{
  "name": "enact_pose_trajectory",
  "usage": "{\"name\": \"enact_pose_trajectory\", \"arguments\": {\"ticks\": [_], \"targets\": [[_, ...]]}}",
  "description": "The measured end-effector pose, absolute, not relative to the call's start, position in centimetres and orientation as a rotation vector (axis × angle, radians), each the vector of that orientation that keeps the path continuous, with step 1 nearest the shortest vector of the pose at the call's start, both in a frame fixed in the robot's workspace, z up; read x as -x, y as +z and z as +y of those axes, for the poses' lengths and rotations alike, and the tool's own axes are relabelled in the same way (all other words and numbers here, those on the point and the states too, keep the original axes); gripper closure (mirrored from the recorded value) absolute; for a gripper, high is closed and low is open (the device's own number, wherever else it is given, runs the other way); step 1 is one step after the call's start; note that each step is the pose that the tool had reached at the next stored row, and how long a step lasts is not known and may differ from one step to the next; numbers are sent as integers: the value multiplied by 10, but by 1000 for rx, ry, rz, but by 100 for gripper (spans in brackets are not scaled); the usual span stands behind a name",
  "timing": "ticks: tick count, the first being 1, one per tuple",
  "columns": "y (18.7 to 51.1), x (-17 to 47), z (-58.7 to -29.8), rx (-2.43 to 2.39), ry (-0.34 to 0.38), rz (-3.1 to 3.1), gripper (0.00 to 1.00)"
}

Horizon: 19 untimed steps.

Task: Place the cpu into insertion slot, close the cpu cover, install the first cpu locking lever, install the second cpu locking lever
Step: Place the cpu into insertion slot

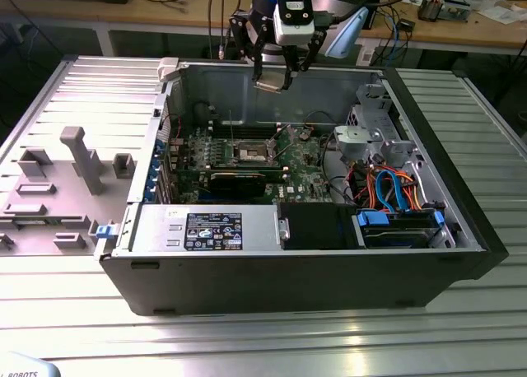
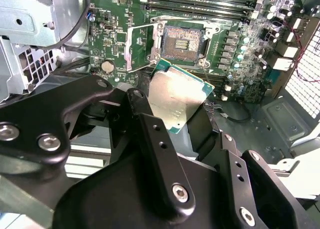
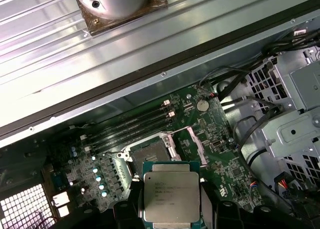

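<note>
Starting at the exterior view's left: the grey tray [image 1: 74,159] sits outside the case [image 1: 288,286], and nothing on it matters to me just now. Inside, the board [image 1: 305,175] lies flat on the case floor, and the slot [image 1: 253,153] sits near its middle. In the second wrist view it is bare, dark centre exposed, with the cover [image 2: 131,49] swung open just beside it.

The gripper [image 1: 282,68] hangs high over the far wall of the case, a little to the exterior view's right of the slot. It is closed on the cpu [image 2: 177,99] — a finger against each of two opposite edges, metal top facing the wrist cameras, the chip level as far as I can judge.

The step in hand, as I read it, is seating the cpu. To do it well I would square the chip's edges to the slot's rim in the first wrist view before descending, keep it flat, and lower without pressing — the contacts look delicate. I would also stay clear of the raised cover.

So the cpu is between the fingertips, well above the slot and on its far side. The drive cage [image 1: 375,134] stands well apart, further right.
</note>
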<state>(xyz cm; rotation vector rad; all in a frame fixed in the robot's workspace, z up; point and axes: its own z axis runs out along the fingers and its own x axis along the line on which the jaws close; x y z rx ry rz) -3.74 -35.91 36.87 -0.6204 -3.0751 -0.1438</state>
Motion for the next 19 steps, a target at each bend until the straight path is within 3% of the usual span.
{"name": "enact_pose_trajectory", "arguments": {"ticks": [19], "targets": [[369, 37, -359, 694, -144, -3062, 45]]}}
